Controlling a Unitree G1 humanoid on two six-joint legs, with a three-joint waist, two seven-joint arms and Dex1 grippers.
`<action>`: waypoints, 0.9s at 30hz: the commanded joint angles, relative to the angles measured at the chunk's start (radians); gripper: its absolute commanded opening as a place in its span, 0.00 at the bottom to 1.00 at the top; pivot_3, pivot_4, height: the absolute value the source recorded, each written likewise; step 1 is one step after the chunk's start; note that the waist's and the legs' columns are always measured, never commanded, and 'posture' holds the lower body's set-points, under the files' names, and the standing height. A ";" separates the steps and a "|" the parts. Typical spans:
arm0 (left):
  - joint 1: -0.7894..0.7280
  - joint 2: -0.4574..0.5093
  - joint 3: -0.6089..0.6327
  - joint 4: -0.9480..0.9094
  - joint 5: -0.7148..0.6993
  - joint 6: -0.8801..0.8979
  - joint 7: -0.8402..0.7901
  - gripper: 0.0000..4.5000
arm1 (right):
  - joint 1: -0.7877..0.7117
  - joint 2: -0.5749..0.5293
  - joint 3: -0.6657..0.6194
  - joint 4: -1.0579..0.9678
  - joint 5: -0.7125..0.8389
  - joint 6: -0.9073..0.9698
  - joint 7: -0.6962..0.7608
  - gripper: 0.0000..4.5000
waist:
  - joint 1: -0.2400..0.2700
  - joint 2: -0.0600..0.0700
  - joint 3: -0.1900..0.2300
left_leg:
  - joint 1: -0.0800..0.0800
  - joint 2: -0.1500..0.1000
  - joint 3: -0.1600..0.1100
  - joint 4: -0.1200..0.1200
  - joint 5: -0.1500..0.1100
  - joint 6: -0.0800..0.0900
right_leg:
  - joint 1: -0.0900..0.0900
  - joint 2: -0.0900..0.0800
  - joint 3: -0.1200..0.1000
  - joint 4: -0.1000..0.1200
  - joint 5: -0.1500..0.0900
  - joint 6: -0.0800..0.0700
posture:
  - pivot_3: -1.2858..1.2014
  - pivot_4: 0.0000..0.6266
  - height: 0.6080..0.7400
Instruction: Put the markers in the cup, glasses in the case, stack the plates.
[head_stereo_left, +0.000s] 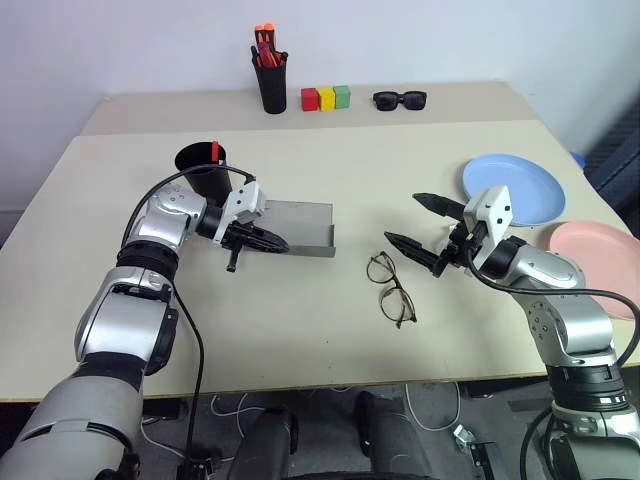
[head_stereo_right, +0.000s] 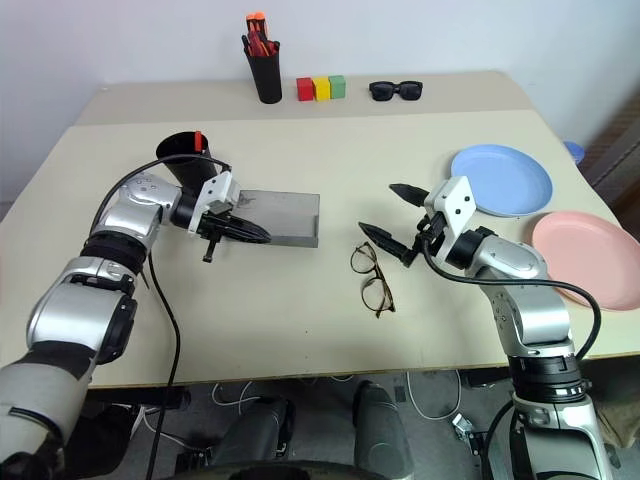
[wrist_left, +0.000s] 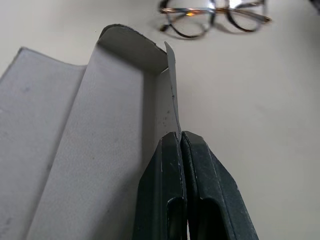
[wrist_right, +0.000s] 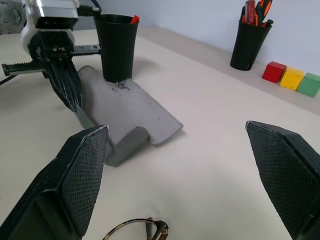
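Three coloured blocks (head_stereo_left: 326, 98) sit between pen holder (head_stereo_left: 271, 88) and sunglasses (head_stereo_left: 399, 99).

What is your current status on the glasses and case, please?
Left gripper shut on case wall. Right gripper open, empty, beside glasses. Glasses on table, not cased. Nothing in the way.

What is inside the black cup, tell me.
A red-ended marker sticks up above the rim of the black cup. The cup's wall hides its lower part and anything else that lies deeper inside.
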 joint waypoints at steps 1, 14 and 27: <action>0.000 -0.006 0.000 0.006 -0.005 -0.032 0.007 0.01 | -0.022 0.002 -0.012 -0.012 0.005 -0.012 0.000 1.00 | 0.000 0.000 0.000 | 0.000 0.000 0.000 0.000 0.000 0.000 | 0.000 0.000 0.000 0.000 0.000 0.000 | 0.52 0.24 1.00; -0.036 -0.015 0.078 -0.075 -0.066 0.014 -0.002 1.00 | -0.032 -0.026 -0.012 -0.045 0.029 0.070 -0.001 1.00 | -0.002 0.000 0.000 | 0.000 0.000 0.000 0.001 0.000 0.001 | 0.000 0.000 0.000 0.001 0.000 0.000 | 0.52 0.24 1.00; 0.409 0.132 0.279 -0.796 -0.394 0.686 0.162 1.00 | 0.014 -0.158 -0.086 -0.451 0.200 0.736 -0.259 1.00 | 0.002 0.002 0.000 | -0.003 0.002 -0.001 0.002 -0.003 0.006 | -0.005 0.001 0.000 0.004 -0.001 -0.002 | 0.52 0.24 1.00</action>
